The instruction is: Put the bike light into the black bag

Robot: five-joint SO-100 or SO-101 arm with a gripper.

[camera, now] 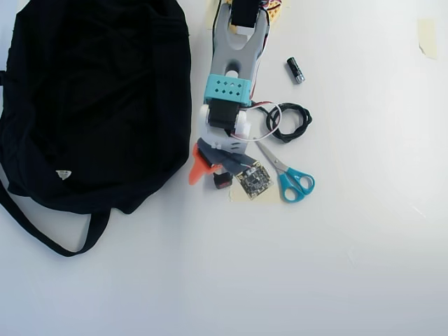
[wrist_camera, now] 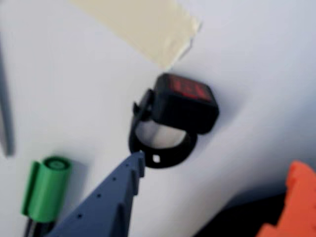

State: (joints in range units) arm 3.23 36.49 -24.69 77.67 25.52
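The step in hand was the approach to the pickup; the bike light (wrist_camera: pixel 180 116) had not yet been grasped. In the wrist view the gripper (wrist_camera: pixel 217 190) stood open, its grey-blue finger (wrist_camera: pixel 111 197) at lower left and its orange finger (wrist_camera: pixel 291 205) at lower right, well apart from each other. The light lay on the white table (wrist_camera: pixel 74 89) just ahead of the fingertips, its red-lensed body farther from the hand and its ring strap (wrist_camera: pixel 165 153) nearer, the strap's rim just beside the tip of the grey-blue finger; contact could not be confirmed. A green-capped marker (wrist_camera: pixel 47 190) lay outboard of the grey-blue finger, and a strip of beige tape (wrist_camera: pixel 143 24) lay beyond the light.

In the overhead view the light (camera: pixel 222 180) sat under the arm's end, with the orange finger (camera: pixel 198 168) on the side toward the black bag (camera: pixel 91 98). The bag lay slumped just to the left of the hand in that view. Teal-handled scissors (camera: pixel 290 178), a coiled black cable (camera: pixel 287 122) and a small black cylinder (camera: pixel 295 70) lay on the hand's other side.

Judgement: the next move called for a short advance so that both fingers flanked the body or strap, then closure, a lift, and carriage across to the bag. The blur in the wrist view limited finer reading.
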